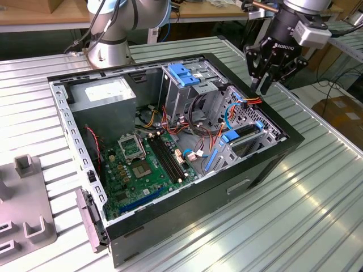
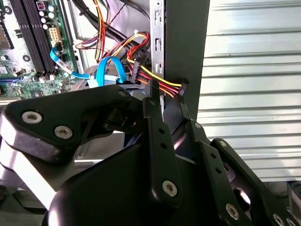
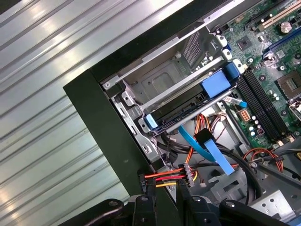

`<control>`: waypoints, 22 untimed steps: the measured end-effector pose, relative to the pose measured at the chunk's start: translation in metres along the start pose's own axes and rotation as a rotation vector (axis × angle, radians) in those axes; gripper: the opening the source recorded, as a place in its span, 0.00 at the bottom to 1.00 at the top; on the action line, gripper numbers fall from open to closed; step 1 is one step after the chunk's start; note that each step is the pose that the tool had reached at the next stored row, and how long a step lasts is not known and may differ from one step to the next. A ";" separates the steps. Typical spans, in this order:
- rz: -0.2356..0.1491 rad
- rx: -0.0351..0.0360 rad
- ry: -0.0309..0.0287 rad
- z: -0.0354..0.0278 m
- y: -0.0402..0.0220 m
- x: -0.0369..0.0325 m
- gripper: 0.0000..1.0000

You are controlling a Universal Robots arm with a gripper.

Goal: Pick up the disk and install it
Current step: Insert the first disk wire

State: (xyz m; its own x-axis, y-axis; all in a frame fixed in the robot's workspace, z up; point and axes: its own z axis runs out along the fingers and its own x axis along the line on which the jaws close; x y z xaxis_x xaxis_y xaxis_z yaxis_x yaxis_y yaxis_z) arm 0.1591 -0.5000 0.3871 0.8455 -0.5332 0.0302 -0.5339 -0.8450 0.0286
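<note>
The disk (image 1: 248, 130) lies in the drive cage at the near right corner of the open computer case (image 1: 187, 218), with its blue rails showing at both ends. In the first wrist view the disk (image 3: 188, 104) is a dark slab between two blue rail tabs inside the cage. My gripper (image 1: 265, 88) hangs above the case's right wall, apart from the disk. In both wrist views its fingers stand a narrow gap apart with nothing between them. A red, yellow and black power cable (image 2: 160, 82) runs just beyond the gripper (image 2: 168, 101).
A blue data cable (image 3: 207, 150) loops beside the cage. The motherboard (image 1: 144, 164) covers part of the case floor, and a power supply (image 1: 105, 93) sits at the back. A blue latch (image 1: 182, 72) tops the rear bay. Grey fixtures (image 1: 25, 215) lie on the ribbed table.
</note>
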 end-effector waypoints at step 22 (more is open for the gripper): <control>-0.150 0.0010 0.0714 0.0135 -0.0013 0.0018 0.31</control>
State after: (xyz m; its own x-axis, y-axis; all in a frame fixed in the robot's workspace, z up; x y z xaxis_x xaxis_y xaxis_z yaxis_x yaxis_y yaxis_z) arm 0.1614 -0.5004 0.3736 0.9126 -0.3972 0.0966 -0.4021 -0.9149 0.0371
